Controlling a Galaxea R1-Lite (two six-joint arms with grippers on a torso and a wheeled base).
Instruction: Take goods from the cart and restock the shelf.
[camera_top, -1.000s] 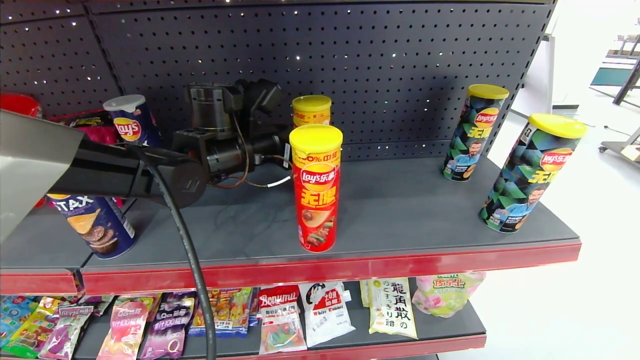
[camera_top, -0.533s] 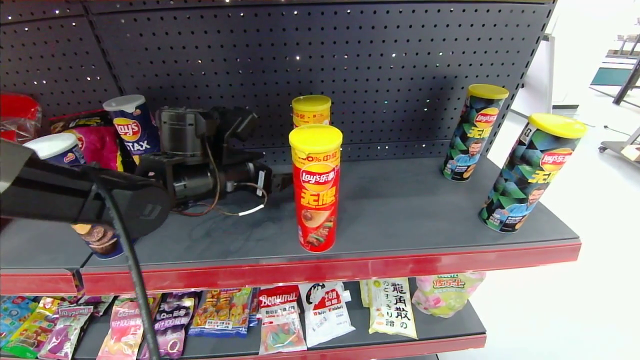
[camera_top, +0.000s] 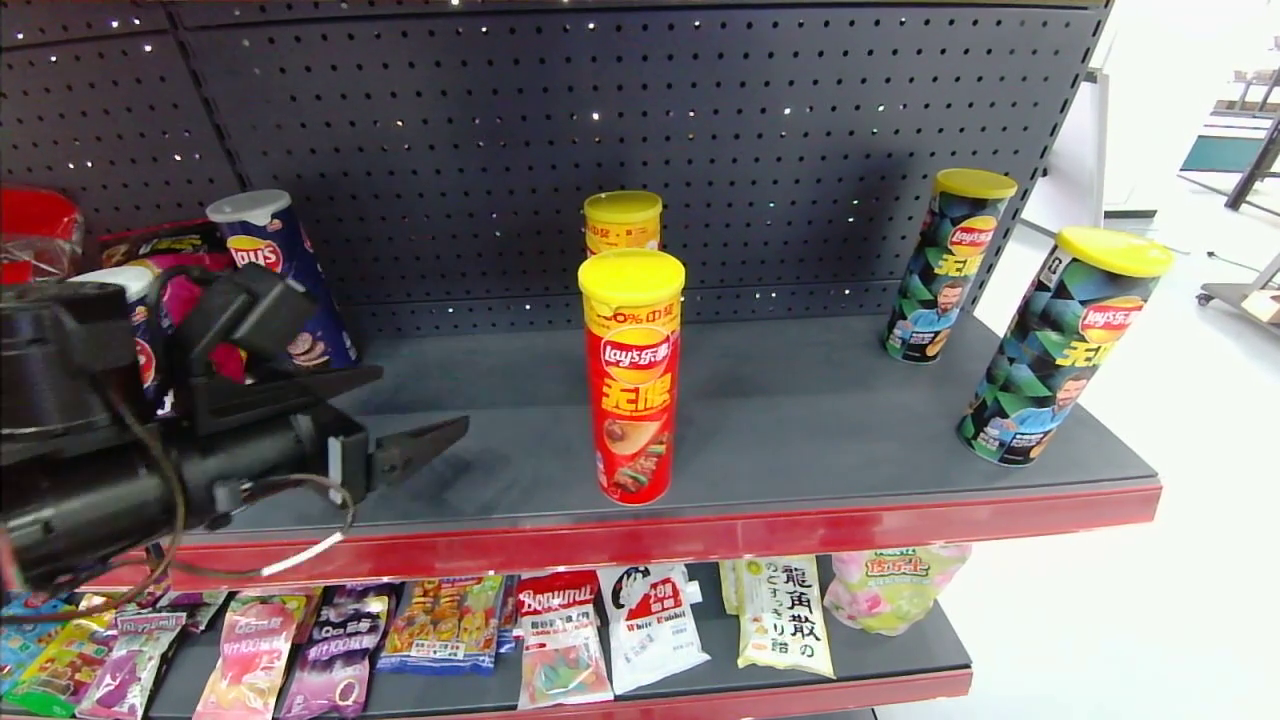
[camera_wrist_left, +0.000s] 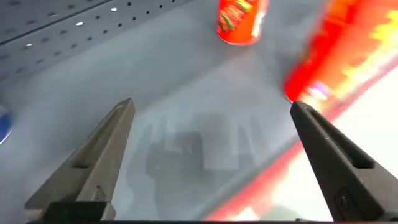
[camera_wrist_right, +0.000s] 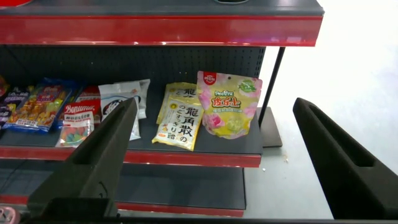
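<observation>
The left gripper is held spread open and empty over the dark grey shelf board. It lies left of the tall red chip can with a yellow lid, which stands upright near the red front edge and bears a printed logo. The right gripper, likewise open and empty, is faced toward printed snack bags on the lower shelf.

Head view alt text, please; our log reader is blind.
The left gripper, open and empty, hovers over the shelf, left of a red chip can; a second can stands behind it, two green cans at right.
</observation>
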